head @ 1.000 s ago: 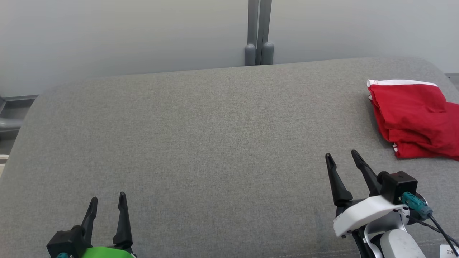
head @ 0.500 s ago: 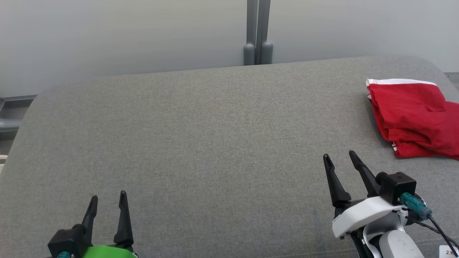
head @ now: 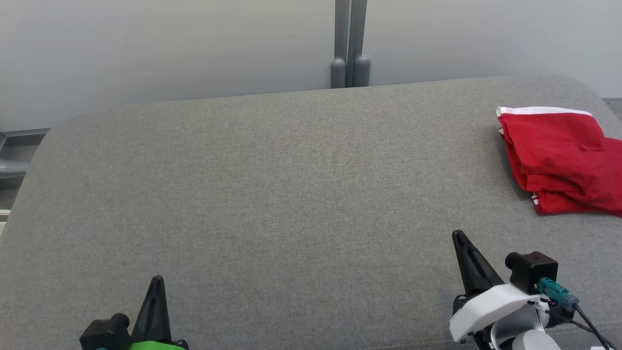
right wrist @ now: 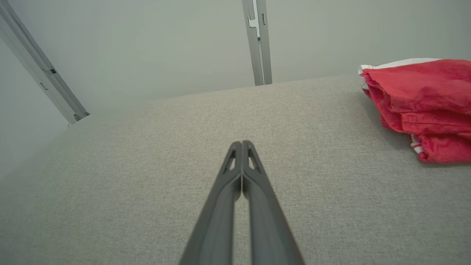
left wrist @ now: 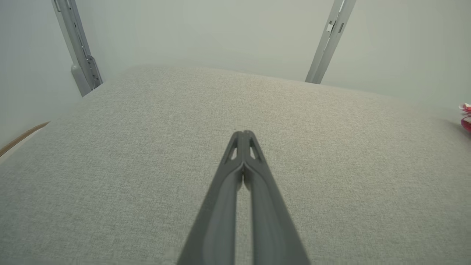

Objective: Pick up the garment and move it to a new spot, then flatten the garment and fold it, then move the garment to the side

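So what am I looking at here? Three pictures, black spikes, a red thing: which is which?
It is a robot with two arms, seen through its own cameras. One picture comes from its head, looking down at a grey padded surface. The dark spike at the lower left is its left gripper, the one at the lower right its right gripper. Each is two long fingers pressed together, so both are shut and hold nothing. The other two pictures come from a camera on each wrist, looking along those fingers. The red garment, with white trim, lies folded at the right end of the surface, apart from both grippers.
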